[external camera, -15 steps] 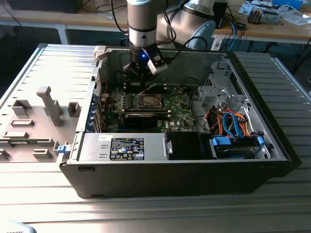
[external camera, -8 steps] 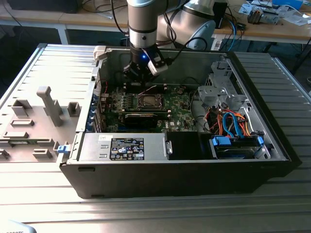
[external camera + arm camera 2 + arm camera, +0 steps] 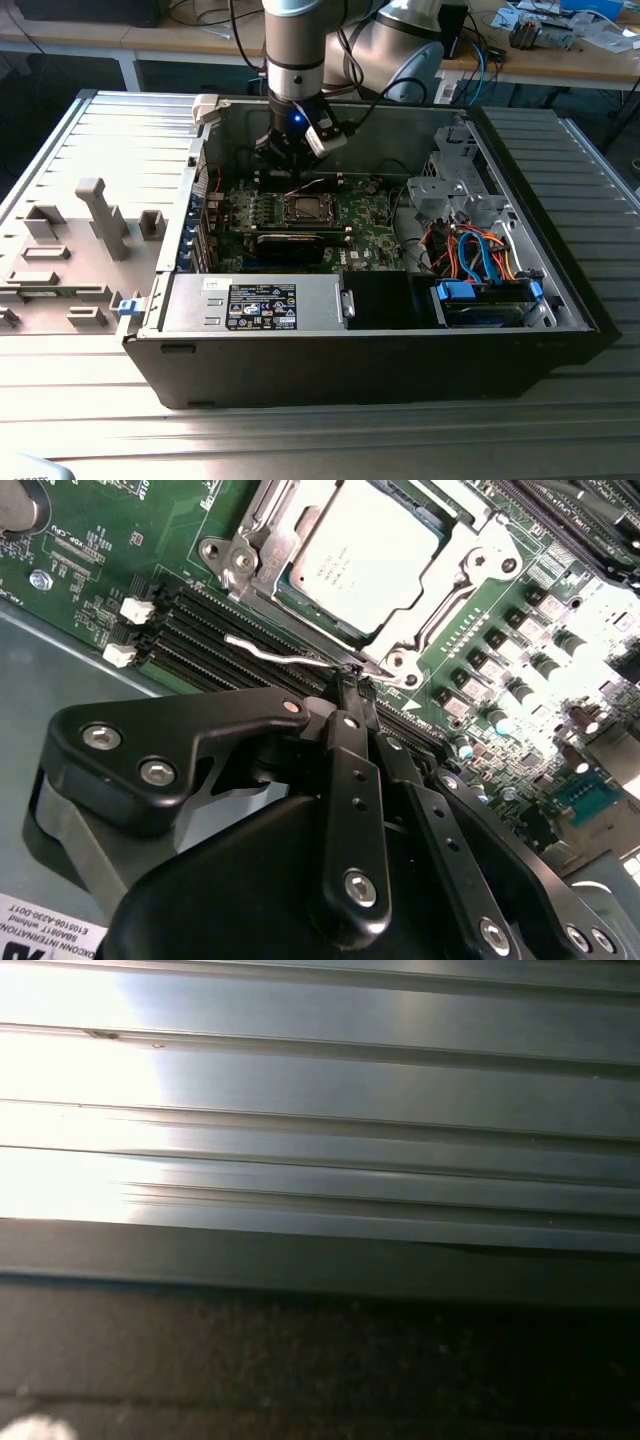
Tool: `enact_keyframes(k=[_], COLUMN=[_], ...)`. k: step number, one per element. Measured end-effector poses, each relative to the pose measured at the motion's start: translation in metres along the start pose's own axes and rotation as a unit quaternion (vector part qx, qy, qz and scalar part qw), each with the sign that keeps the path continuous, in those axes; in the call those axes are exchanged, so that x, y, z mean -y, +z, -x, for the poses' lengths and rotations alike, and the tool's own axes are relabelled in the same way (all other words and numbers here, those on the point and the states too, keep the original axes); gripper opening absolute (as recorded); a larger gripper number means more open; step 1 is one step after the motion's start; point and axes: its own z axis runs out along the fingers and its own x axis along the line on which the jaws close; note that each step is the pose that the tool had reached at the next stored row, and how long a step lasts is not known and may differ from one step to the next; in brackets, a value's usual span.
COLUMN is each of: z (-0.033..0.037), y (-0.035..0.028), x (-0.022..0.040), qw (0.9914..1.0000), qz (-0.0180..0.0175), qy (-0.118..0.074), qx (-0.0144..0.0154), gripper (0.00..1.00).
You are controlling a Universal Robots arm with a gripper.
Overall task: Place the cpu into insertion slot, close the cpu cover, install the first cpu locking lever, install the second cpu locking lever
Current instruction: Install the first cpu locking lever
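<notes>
lever (image 3: 275, 652) crossing beside fingers (image 3: 352, 695), memory slots (image 3: 215, 640) alongside

A ribbed grey metal table (image 3: 100, 130) spreads out under the open computer case (image 3: 380, 350), catching a bright glare. Behind the case stands a long wooden workbench (image 3: 560, 65) strewn with cables (image 3: 480, 40), and beneath the bench the floor lies dark.

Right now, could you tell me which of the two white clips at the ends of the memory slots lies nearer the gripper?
The lower white clip, beside the grey case floor, is nearer the gripper; the other clip sits further up the green board.
</notes>
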Motion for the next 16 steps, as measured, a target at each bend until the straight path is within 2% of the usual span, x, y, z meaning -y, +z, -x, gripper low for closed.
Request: enact_keyframes(k=[4, 16], z=[-0.0003, 0.0026], y=[0.0000, 0.0047], x=[0.0037, 0.0041], qw=[1.00000, 1.00000], qz=[-0.0001, -0.0002], qy=[0.000, 0.000], qx=[-0.0001, -0.0001], gripper=[0.11, 0.11])
